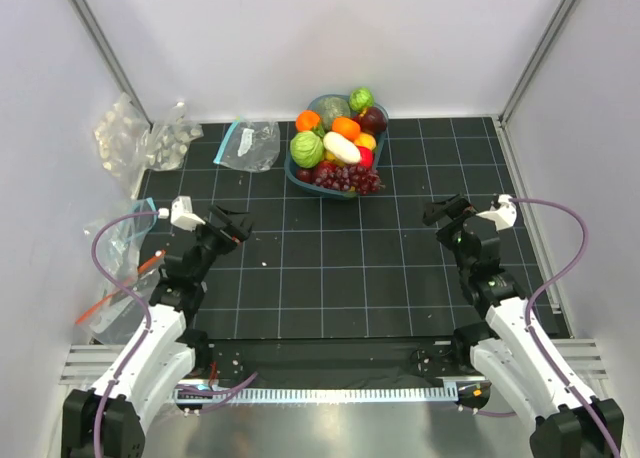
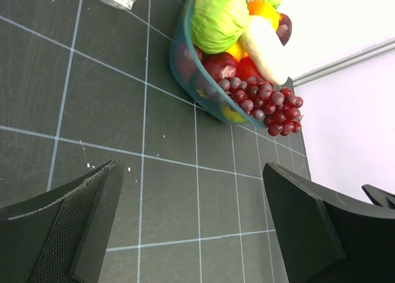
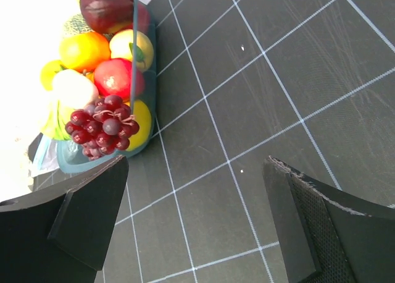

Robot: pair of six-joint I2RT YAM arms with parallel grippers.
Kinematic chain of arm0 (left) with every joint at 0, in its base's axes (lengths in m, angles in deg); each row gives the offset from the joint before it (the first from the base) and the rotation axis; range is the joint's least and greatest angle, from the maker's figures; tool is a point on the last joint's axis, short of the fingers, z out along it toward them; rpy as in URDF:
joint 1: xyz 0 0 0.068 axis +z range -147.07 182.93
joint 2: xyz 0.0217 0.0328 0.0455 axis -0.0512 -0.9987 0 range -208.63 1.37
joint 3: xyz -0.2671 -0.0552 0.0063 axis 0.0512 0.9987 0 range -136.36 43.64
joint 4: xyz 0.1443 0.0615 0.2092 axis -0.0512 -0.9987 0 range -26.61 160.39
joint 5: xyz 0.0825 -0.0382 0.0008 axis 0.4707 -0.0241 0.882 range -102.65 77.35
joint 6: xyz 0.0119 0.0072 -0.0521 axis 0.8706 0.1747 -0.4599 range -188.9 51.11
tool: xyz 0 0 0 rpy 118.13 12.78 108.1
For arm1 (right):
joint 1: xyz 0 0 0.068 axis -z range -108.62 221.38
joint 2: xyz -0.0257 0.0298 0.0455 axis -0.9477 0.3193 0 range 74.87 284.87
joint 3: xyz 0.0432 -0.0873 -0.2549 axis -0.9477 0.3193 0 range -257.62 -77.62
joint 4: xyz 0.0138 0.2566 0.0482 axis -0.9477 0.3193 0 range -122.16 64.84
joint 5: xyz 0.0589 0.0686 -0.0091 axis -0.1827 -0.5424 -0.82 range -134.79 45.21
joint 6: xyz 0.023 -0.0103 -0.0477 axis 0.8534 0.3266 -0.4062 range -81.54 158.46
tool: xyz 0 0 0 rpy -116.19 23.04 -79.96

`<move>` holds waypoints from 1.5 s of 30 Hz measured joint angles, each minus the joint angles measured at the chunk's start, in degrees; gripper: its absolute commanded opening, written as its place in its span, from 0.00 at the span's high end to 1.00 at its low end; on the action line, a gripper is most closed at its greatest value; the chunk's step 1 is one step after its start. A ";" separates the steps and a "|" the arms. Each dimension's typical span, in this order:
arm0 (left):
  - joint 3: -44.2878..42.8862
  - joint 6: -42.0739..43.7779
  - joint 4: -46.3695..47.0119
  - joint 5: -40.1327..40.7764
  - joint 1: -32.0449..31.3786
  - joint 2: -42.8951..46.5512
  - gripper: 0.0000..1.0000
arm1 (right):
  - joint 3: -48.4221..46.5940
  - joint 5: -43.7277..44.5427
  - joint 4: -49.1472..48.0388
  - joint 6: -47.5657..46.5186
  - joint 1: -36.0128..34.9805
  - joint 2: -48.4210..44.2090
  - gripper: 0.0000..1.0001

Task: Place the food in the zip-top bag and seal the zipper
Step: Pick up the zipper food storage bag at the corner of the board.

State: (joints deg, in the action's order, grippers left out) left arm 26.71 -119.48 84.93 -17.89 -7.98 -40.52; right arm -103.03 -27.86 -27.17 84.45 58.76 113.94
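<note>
- A black gridded tabletop (image 1: 330, 268) sits between white walls, with my two arms reaching in from its near edge.
- My left hand (image 1: 232, 228) hangs well above the mat, left of centre. Its fingers (image 2: 92, 209) are spread wide and grip nothing.
- My right hand (image 1: 445, 214) is opposite, right of centre, also spread and empty, as its wrist view shows.
- The food is heaped in a teal bowl (image 2: 192, 67) at the far middle of the tabletop, well apart from both hands.
- A green cabbage (image 1: 306, 149) lies on the bowl's left side, a white oblong vegetable (image 1: 341, 147) is beside it, an orange (image 1: 345, 128) sits behind, and purple grapes (image 1: 348, 179) spill over the near rim.
- The zip-top bag (image 1: 112, 313) lies at the left edge, beside my left arm, with no food visible in it. Its orange-red zipper (image 1: 125, 283) runs diagonally.
- A teal-strip bag (image 1: 248, 144) lies just left of the bowl.
</note>
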 measured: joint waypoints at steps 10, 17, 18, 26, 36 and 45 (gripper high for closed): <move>-3.10 2.80 -6.75 10.58 -8.87 0.24 0.00 | 1.90 -0.15 -3.10 -0.35 0.00 -0.83 0.00; -15.58 6.51 -16.81 32.54 -28.57 -9.55 0.00 | 1.97 -0.63 -4.48 -1.49 0.00 -0.81 0.00; -17.94 6.84 -18.64 34.82 -30.29 -11.80 0.00 | 1.97 -0.72 -4.70 -1.75 0.00 -0.79 0.00; -38.62 9.27 -42.14 46.51 -36.70 -23.89 0.00 | 1.97 -1.90 -5.42 -2.71 0.00 -0.74 0.00; -53.46 7.28 -76.30 52.15 -36.61 -35.01 0.00 | 1.97 -3.17 -5.92 -2.80 0.00 1.46 0.00; -51.04 3.43 -88.24 52.11 -32.72 -47.76 0.00 | 1.97 -3.98 -6.34 -3.19 0.00 1.60 0.00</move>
State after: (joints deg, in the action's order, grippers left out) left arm -24.32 -116.05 -3.30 34.22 -40.70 -88.27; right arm -101.06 -31.84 -33.51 81.26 58.76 115.54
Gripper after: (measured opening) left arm 0.996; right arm 0.996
